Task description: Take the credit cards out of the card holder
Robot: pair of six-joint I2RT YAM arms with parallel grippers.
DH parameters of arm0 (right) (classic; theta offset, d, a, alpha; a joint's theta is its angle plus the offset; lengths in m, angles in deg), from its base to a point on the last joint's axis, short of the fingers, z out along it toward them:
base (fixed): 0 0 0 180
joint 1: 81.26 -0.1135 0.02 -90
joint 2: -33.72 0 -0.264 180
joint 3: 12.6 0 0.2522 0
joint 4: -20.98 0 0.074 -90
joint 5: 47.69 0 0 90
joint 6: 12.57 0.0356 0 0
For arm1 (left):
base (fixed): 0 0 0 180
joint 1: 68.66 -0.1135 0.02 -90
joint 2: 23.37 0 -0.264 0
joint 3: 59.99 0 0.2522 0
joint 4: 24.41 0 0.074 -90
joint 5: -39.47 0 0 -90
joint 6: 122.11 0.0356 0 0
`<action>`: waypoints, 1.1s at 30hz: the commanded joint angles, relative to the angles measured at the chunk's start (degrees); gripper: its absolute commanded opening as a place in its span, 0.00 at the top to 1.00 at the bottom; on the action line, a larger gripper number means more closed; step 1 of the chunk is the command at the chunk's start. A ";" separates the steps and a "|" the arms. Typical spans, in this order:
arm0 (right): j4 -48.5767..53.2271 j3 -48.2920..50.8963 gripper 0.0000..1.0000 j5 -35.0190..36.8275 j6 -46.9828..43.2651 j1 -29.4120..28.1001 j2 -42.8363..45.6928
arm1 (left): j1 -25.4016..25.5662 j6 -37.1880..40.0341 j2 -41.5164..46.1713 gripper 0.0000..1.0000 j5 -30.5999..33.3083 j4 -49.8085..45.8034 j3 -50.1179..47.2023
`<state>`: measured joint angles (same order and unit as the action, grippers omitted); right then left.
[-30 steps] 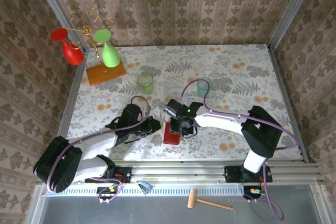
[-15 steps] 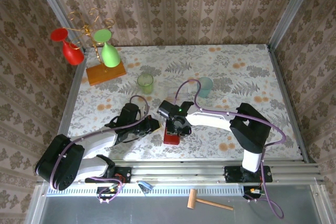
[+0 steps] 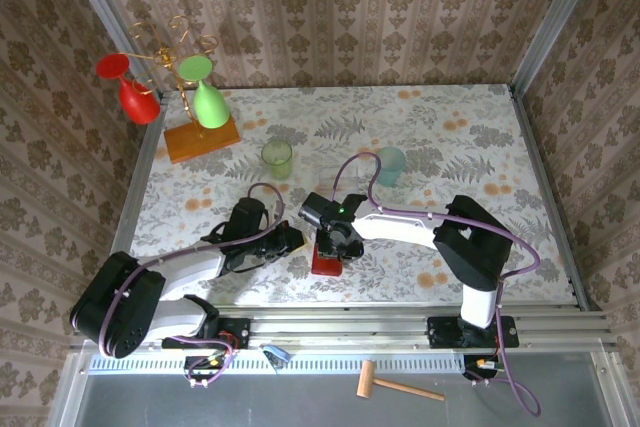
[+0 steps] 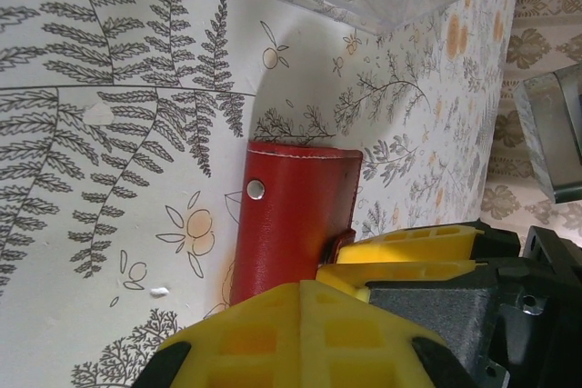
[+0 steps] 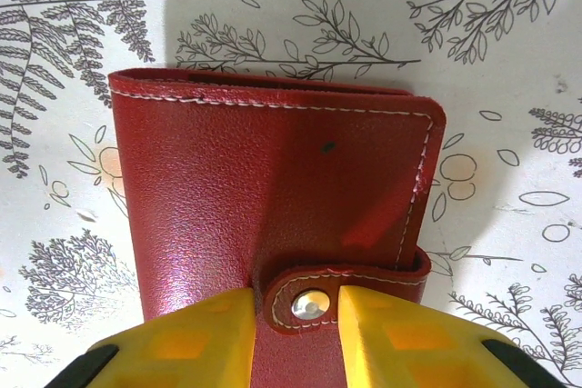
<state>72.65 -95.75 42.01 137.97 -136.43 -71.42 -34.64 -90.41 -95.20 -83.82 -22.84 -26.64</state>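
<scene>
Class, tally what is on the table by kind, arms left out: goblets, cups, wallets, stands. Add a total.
Goblets: 2, the red goblet and the green goblet
Cups: 2, the green cup and the pale blue cup
Wallets: 1, the red wallet
Stands: 1, the goblet stand
Total: 6

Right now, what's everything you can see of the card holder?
The card holder is a small red leather-look wallet with pale edge stitching. It is folded shut, its strap closed over the front by a metal snap. It lies flat on the floral table. The right gripper has a fingertip on either side of the snap.
</scene>
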 commanded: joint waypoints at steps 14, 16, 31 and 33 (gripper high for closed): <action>-2.99 3.53 0.84 0.58 0.94 -0.33 -0.94 | 2.37 -1.55 -5.48 0.95 -1.79 6.09 0.68; -4.42 4.45 0.85 0.34 0.67 -0.28 0.02 | 3.33 -2.02 -6.55 0.95 -1.73 6.66 1.28; -16.81 12.35 0.90 -1.05 -2.22 0.13 6.73 | 8.15 -5.02 -11.83 0.96 0.93 8.24 2.73; -18.11 13.63 0.92 -1.05 -2.35 0.31 7.71 | 8.06 -5.04 -12.00 0.96 1.45 7.32 2.73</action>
<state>59.07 -84.45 41.86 136.26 -136.35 -64.25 -27.08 -94.72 -106.40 -83.50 -14.56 -25.17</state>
